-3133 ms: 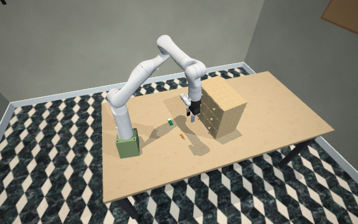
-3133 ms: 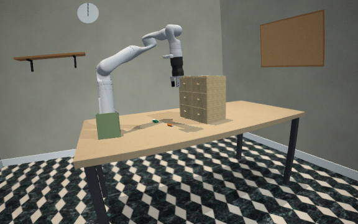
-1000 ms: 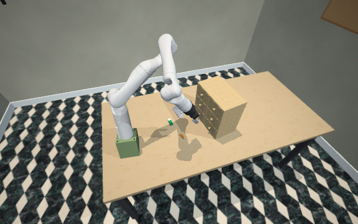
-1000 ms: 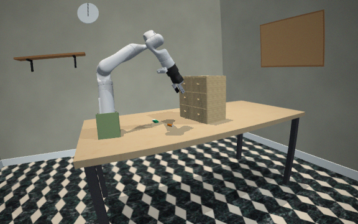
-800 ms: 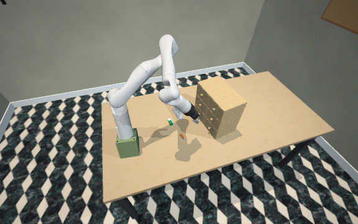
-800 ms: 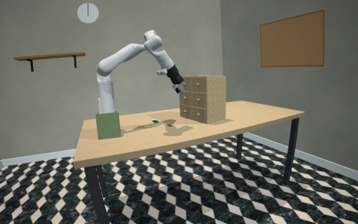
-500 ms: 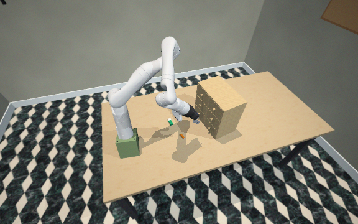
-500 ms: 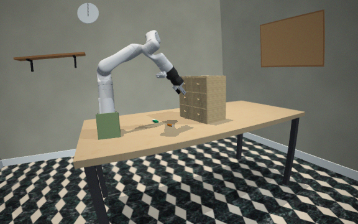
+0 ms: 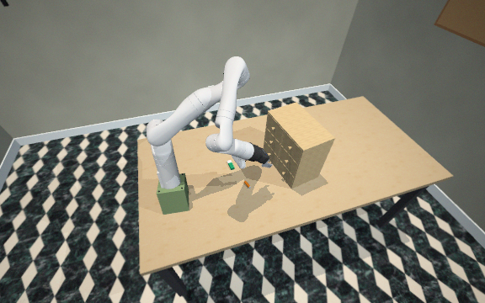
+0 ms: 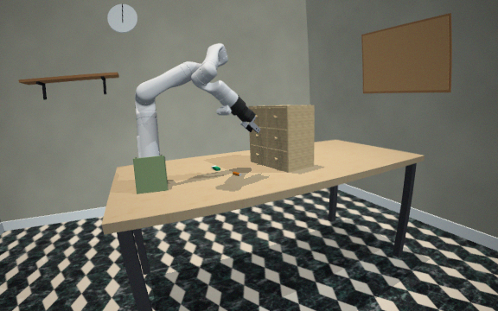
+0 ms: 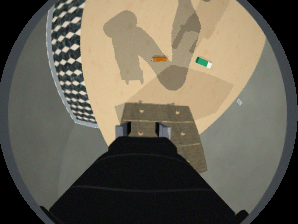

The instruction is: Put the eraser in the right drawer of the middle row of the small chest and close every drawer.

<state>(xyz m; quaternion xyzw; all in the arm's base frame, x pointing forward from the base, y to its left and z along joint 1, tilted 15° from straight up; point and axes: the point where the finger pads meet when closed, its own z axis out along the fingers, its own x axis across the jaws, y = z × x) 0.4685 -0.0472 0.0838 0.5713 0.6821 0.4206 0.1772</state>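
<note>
The eraser (image 9: 231, 165) (image 10: 216, 168) (image 11: 203, 62), a green block with a white end, lies on the table in front of the chest. The wooden chest (image 9: 316, 166) (image 10: 301, 138) (image 11: 192, 157) stands upright, with three rows of two drawers, all looking pushed in. The right middle drawer (image 9: 291, 162) (image 10: 280, 140) has a small round knob. My gripper (image 9: 268, 165) (image 10: 252, 127) (image 11: 143, 126) is open and empty, tilted down toward the chest's front. In the wrist view that drawer's knob (image 11: 140, 133) shows between the fingers; whether they surround it is unclear.
A small orange object (image 9: 247, 184) (image 10: 236, 174) (image 11: 159, 59) lies on the table (image 9: 209, 223) (image 10: 180, 199), nearer its front edge than the eraser. The green robot base (image 9: 173, 199) (image 10: 150, 174) stands at the table's left end. The arm arches above the table.
</note>
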